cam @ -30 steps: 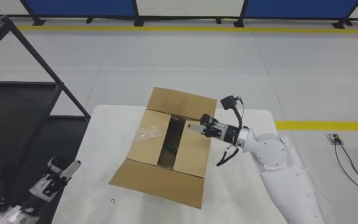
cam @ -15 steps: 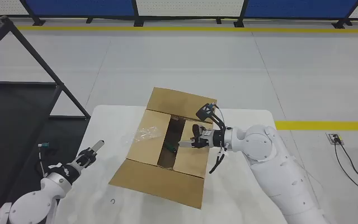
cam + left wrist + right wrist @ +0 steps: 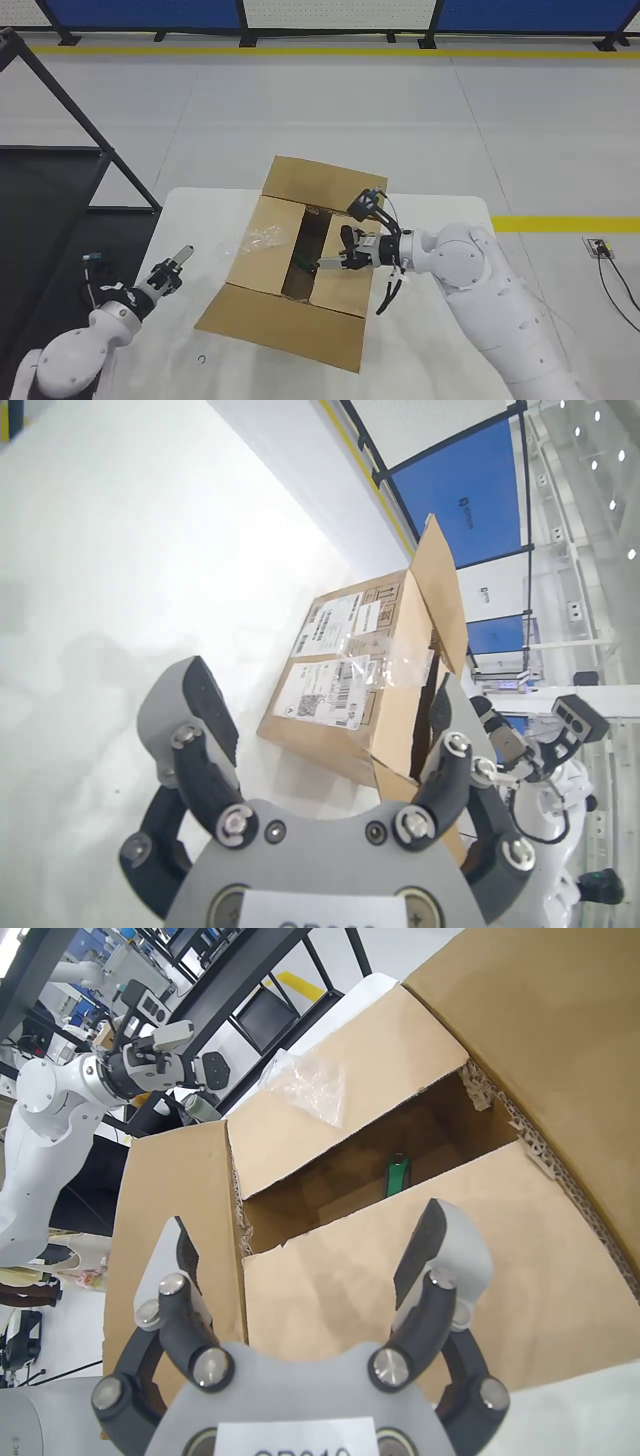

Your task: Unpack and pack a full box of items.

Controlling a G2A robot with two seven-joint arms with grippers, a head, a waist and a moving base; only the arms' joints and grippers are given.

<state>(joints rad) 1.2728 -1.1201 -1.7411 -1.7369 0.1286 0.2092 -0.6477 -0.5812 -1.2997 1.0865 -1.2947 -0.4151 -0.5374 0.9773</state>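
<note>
Overhead, the white bench (image 3: 180, 300) stands on a pale grey floor (image 3: 400, 110) crossed by a yellow line (image 3: 300, 50), with blue panels (image 3: 140, 12) along the far wall and a black frame (image 3: 60, 110) off the bench's left side. The cardboard box (image 3: 290, 320) sits at mid-bench, outer flaps folded out and inner flaps partly shut, leaving a narrow gap. A crumpled clear plastic film (image 3: 258, 238) lies on the left inner flap. The right tool (image 3: 325, 264) is over the right inner flap at the gap's edge. The left tool (image 3: 183, 255) is above bare bench, left of the box and apart from it.

Against the frame half a second back, the left tool has moved slightly nearer the box. The right tool has shifted a little toward the gap.

The left wrist view confirms the left tool's fingers are spread with nothing between them. It also shows the box's side wall, which carries printed labels (image 3: 325, 680), with the film hanging over the edge above them.

The right wrist view confirms the right tool's fingers are likewise spread and empty, above the near inner flap. Contact with the flap cannot be judged. Through the gap a green item (image 3: 396, 1178) stands inside the box against the near flap's edge.
</note>
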